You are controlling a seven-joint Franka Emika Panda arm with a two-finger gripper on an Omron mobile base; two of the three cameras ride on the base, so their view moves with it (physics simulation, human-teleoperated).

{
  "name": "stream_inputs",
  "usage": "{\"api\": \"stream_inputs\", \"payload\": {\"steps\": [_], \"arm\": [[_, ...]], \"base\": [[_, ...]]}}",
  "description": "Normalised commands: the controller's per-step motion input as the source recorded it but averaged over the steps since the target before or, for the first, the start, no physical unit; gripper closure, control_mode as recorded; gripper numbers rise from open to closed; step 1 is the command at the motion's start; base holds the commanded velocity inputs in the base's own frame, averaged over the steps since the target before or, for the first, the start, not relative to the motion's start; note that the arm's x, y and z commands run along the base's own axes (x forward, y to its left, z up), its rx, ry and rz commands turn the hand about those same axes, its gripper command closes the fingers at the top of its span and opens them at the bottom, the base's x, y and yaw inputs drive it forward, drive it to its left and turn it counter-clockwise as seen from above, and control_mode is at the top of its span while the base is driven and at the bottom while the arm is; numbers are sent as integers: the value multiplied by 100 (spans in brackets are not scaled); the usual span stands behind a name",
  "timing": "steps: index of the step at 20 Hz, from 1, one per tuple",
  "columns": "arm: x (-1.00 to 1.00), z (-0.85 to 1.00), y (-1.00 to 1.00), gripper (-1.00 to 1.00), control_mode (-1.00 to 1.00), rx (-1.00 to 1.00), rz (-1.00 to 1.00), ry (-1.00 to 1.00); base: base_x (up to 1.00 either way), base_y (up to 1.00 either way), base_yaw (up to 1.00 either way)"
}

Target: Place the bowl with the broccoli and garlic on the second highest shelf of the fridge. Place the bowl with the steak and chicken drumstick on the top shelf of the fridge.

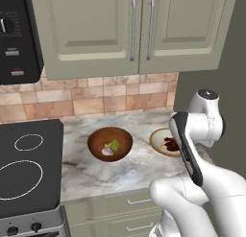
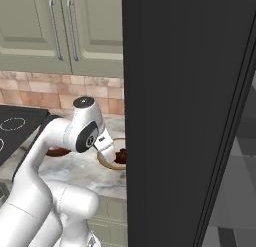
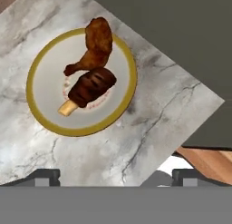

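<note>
A white bowl with a yellow rim sits on the marble counter, holding the dark grilled steak and the golden-brown chicken drumstick. My gripper hovers above the counter beside this bowl, open, with nothing between its fingertips. To the left stands a brown bowl with the broccoli and the pale garlic. The meat bowl is partly hidden by my arm. The fridge's black door stands open at the right. Its shelves are hidden behind the door.
A black stovetop borders the counter on the left. Green wall cabinets hang above a tiled backsplash. Drawers run below the counter edge. The fridge's grey side closes off the counter on the right.
</note>
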Motion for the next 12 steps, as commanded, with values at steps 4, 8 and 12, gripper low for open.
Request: {"api": "stream_inputs", "payload": {"steps": [4, 8, 12], "arm": [[8, -40, -38, -100, -100, 8, -15, 0], [51, -43, -25, -100, -100, 7, -2, 0], [17, -39, -11, -100, -100, 7, 0, 0]], "base": [[0, 0, 0], [0, 0, 0], [0, 0, 0]]}}
